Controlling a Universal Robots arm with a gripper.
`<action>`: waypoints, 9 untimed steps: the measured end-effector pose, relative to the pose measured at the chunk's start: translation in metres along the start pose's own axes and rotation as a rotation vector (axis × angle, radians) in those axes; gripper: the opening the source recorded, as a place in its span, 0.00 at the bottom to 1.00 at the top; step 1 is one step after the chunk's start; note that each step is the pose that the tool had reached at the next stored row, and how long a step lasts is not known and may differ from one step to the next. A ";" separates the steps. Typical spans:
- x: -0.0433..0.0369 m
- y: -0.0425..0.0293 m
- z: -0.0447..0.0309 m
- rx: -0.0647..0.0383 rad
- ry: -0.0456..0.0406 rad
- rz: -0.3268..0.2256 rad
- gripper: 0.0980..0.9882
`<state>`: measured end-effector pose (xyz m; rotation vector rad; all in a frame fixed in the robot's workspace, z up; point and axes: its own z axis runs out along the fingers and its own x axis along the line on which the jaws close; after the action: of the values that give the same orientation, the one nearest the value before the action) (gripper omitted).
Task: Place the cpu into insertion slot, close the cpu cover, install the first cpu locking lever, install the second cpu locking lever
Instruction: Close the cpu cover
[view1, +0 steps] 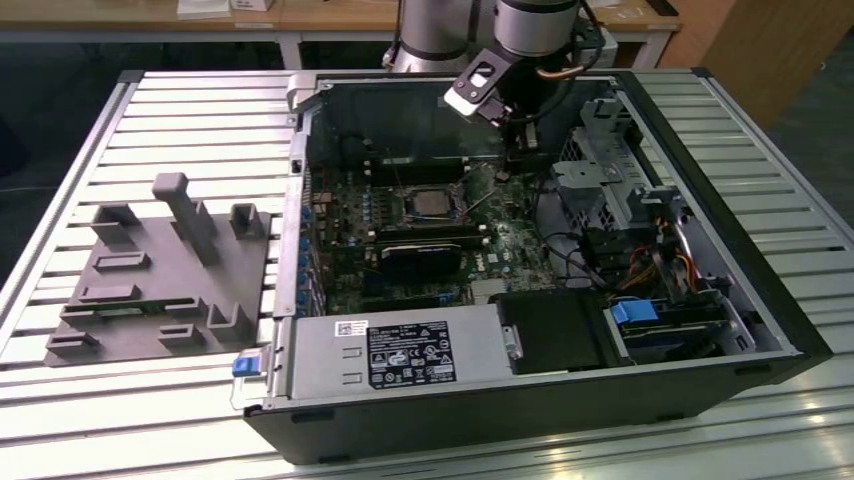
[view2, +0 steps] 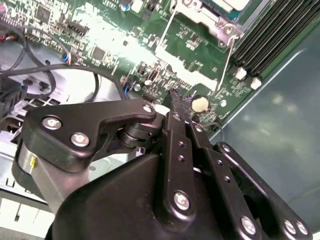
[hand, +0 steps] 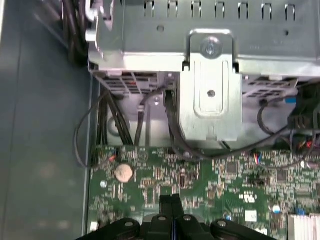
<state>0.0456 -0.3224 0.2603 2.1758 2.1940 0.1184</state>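
Observation:
The cpu (view1: 430, 200) shows as a small silver-grey square in the socket on the green motherboard (view1: 514, 245) inside the open computer case. In the second wrist view a silvery frame, the cpu cover (view2: 197, 17), lies around the chip. Thin wire locking levers stick out away from the socket, unlatched. My gripper (view1: 521, 158) hangs over the board to the exterior view's right of the socket. Its fingers are shut with nothing between them, in both wrist views (view2: 176, 97) (hand: 171, 200). They hover near a coin battery (hand: 124, 172).
A metal drive cage (hand: 210, 100) with black cables stands just beyond the gripper. Black memory slots (view2: 270, 45) flank the socket. The power supply (view1: 400, 355) fills the case's near side. A grey fixture plate (view1: 160, 270) sits on the slatted table at the exterior view's left.

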 end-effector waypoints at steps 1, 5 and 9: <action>0.0000 0.0009 0.0001 0.000 -0.0001 0.000 0.00; -0.0001 0.0012 0.0041 0.000 -0.0002 0.000 0.00; -0.0003 0.0006 0.0113 0.001 -0.0005 0.000 0.00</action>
<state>0.0472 -0.3225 0.2491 2.1761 2.1941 0.1168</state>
